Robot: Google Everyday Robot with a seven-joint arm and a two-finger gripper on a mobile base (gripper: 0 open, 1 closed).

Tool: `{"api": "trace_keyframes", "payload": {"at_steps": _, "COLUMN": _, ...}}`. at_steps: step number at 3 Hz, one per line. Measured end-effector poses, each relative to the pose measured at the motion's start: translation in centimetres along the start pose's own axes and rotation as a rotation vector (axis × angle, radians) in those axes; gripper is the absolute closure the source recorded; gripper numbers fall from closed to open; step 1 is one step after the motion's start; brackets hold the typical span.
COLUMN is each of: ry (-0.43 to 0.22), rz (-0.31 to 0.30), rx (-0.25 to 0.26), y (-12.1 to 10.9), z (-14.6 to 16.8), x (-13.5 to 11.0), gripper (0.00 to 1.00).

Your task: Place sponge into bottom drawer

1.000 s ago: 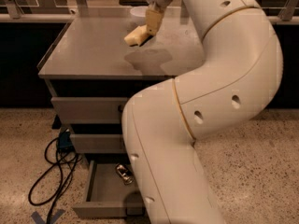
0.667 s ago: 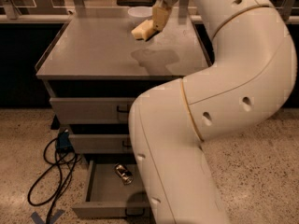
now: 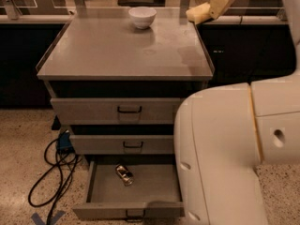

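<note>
A: Sponge position to be logged.

B: The sponge [image 3: 197, 14] is noted off every surface. It is carried high at the back right corner of the cabinet [image 3: 117, 55]. The gripper [image 3: 213, 10] is seen closed on its right end, and nothing else is held.

A: Drawer state?

B: The bottom drawer [image 3: 103, 211] is found pulled well out, with its inside open from above. One small metal object [image 3: 124, 174] is lying in it toward the back. The rest of its floor is bare where it can be seen. The top drawer [image 3: 93, 110] and the middle drawer [image 3: 93, 145] are recorded as pushed in.

A: Progress to be judged.

B: Pick-up is judged done, and the drawer is judged ready. The sponge is left to be carried forward past the cabinet front, lowered over the open drawer and let go. Sponge and drawer are well apart, so roughly the midpoint is estimated.

A: Anything in the path?

B: A white bowl [image 3: 142, 17] is noted at the back of the top, left of the sponge and not touched. The drawer's right end is covered by the arm [image 3: 225, 149], so clearance there cannot be told. The cables [image 3: 51, 182] are noted on the floor, left of the drawer.
</note>
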State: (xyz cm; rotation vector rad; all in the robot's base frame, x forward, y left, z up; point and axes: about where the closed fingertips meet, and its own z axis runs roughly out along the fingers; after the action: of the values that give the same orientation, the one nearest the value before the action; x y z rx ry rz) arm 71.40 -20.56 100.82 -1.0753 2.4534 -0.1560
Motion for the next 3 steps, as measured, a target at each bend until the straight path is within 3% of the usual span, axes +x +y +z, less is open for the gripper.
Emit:
{"api": "trace_keyframes", "payload": {"at_steps": 1, "ry": -0.017, "rz": 0.169, "rx": 0.056, "y": -3.6, "z": -3.5, "x": 6.7, "gripper": 1.00}}
{"api": "trace_keyframes", "payload": {"at_steps": 2, "ry": -0.034, "rz": 0.262, "rx": 0.106, "y": -5.6, "z": -5.9, "x": 11.2, "gripper": 1.00}}
{"api": "trace_keyframes", "payload": {"at_steps": 3, "ry": -0.032, "rz": 0.270, "rx": 0.099, "y": -5.5, "z": -5.6, "x": 11.6, "gripper": 1.00}}
